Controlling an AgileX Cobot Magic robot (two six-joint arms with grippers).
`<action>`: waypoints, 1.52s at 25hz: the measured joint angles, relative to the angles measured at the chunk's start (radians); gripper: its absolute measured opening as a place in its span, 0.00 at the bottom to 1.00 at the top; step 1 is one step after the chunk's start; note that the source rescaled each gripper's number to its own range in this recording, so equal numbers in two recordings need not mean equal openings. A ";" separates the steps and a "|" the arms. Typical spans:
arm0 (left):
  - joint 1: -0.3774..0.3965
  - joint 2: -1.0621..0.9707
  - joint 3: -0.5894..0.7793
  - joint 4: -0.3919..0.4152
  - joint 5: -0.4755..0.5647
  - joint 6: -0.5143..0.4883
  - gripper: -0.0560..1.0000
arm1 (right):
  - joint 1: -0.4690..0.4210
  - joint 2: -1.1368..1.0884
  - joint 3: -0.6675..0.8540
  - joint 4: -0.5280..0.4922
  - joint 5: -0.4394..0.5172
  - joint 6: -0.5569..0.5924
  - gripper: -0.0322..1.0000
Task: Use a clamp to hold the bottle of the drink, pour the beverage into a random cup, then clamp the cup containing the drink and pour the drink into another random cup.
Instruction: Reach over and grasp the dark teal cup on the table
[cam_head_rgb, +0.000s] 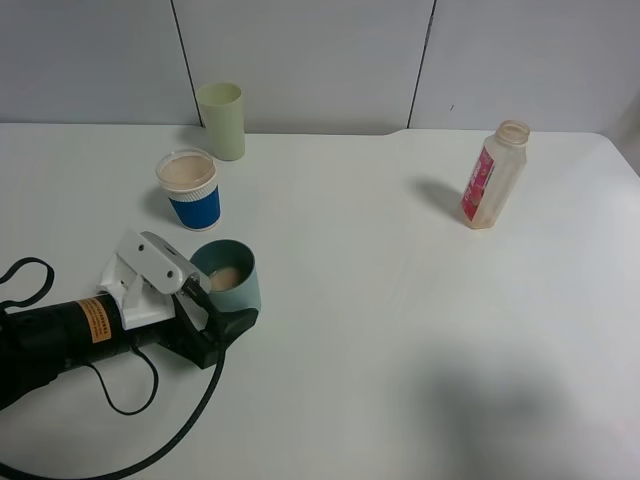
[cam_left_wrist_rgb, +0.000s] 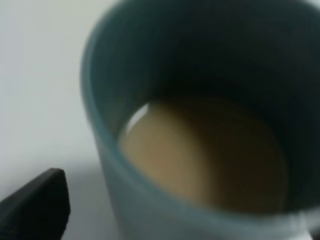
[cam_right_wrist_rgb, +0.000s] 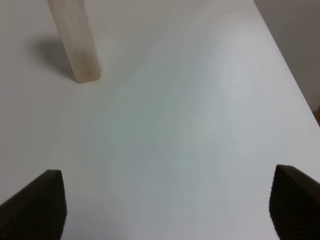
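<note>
My left gripper (cam_head_rgb: 222, 300) stands open astride the teal cup (cam_head_rgb: 232, 283), not yet pressing its wall, with the beverage (cam_left_wrist_rgb: 200, 160) inside. I judge the cup is not yet grasped. Next I'd close firmly, lift, and tip over the blue paper cup (cam_head_rgb: 193, 205) just beyond.

Bare white tabletop (cam_head_rgb: 380, 300) lies between the clear red-labelled plastic bottle (cam_head_rgb: 492, 175) and the closely clustered blue paper cup (cam_head_rgb: 190, 192), pale yellow-green tumbler (cam_head_rgb: 222, 120), teal tumbler (cam_head_rgb: 232, 282)

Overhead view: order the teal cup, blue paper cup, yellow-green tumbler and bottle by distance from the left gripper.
1. Teal cup, inside the left gripper.
2. Blue paper cup, just behind.
3. Yellow-green tumbler, back edge.
4. Bottle, far right.
</note>
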 joint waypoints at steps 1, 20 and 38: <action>0.000 0.000 -0.008 0.001 0.000 0.000 0.78 | 0.000 0.000 0.000 0.000 0.000 0.000 0.68; 0.000 0.060 -0.106 0.048 -0.004 -0.001 0.77 | 0.000 0.000 0.000 0.000 0.000 0.000 0.68; 0.000 0.139 -0.143 0.078 -0.004 0.003 0.64 | 0.000 0.000 0.000 0.000 0.000 0.000 0.68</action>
